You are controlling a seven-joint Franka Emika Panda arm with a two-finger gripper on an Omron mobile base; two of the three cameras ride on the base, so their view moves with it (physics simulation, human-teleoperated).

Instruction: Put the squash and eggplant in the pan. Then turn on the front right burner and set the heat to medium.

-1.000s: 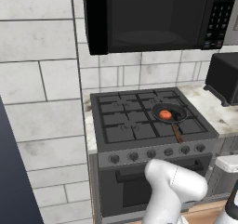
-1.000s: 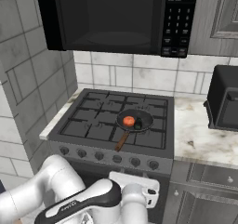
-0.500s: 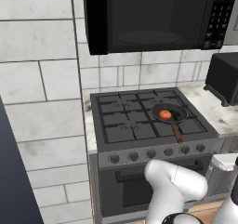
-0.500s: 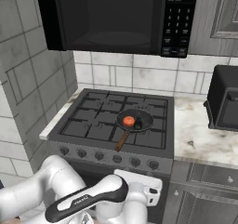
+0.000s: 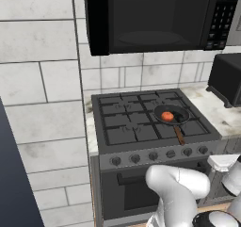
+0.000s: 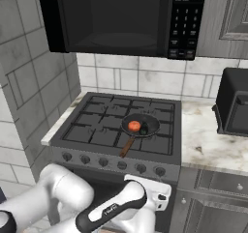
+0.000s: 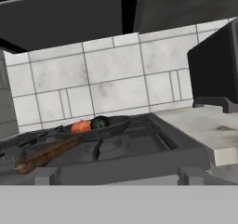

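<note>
I am finishing the loading step: the squash and eggplant are sitting together in the pan, which is resting on the front right burner, wooden handle pointing toward me. My claw is standing fully open, holding nothing. Next, I judge, I am reaching for the burner's knob on the front panel. Rightward, a dark toaster oven is occupying the bench, well clear.
</note>
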